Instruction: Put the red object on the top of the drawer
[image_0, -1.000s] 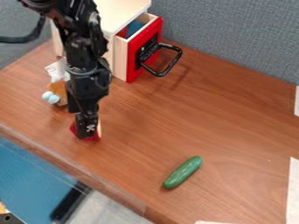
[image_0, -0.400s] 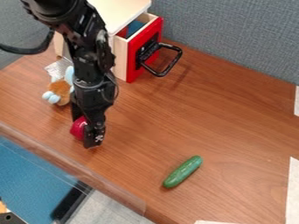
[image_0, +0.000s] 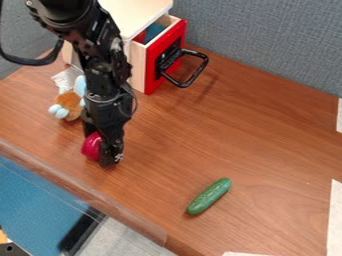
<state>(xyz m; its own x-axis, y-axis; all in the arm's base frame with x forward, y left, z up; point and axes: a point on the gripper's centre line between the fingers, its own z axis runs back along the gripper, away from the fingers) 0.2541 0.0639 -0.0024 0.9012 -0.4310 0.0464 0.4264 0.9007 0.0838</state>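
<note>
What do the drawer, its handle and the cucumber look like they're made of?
The drawer looks like pale, unpainted wood along its side, with a smooth red front, either painted wood or plastic. Its handle is black and faintly shiny, so coated metal or hard plastic. The cucumber has a soft sheen on even green, which suggests toy plastic, though it might be real.

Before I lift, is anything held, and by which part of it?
It cannot be told. The red object sits right at the gripper, its picture-right side hidden by it, so any hold there is out of sight.
</note>
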